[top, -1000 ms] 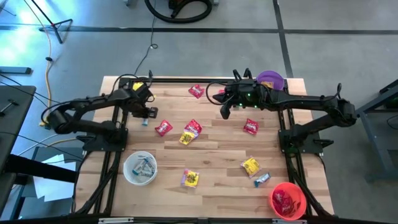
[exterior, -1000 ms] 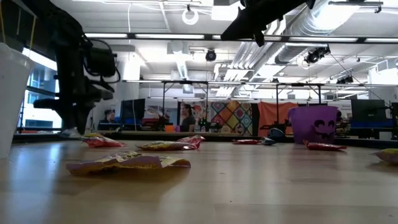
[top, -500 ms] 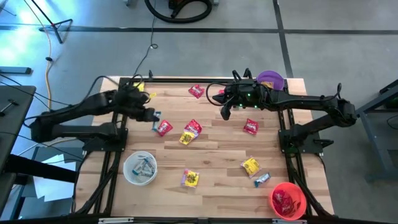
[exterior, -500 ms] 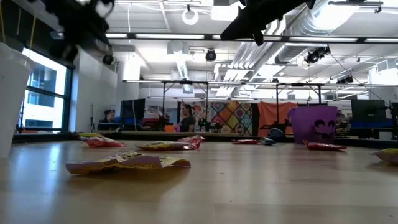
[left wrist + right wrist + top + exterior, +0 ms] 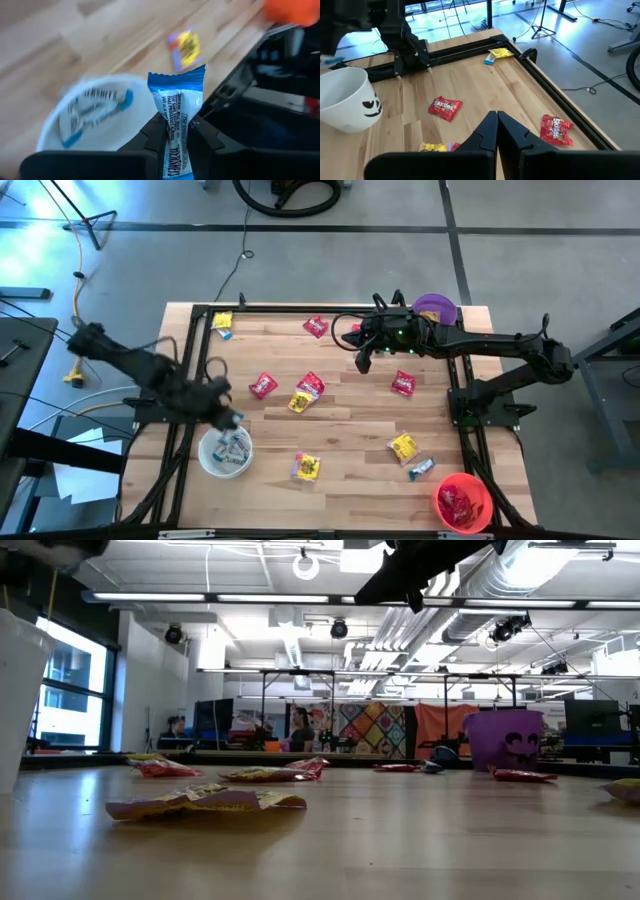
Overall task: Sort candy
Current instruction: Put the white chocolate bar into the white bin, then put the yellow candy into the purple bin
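- While the left gripper (image 5: 176, 131) pinches a blue candy (image 5: 177, 118) above the white bowl (image 5: 224, 451), its fingers blur in the high view.
- Right gripper (image 5: 497, 131) at counter (image 5: 350, 430) 12 o'clock, fingers pressed together, open wood beneath.

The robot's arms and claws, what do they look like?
Both arms are dark and jointed. The right arm is long, with black cables looping near its wrist and tiny green lights. Each claw has two black fingers narrowing to tips. The left arm is blurred.
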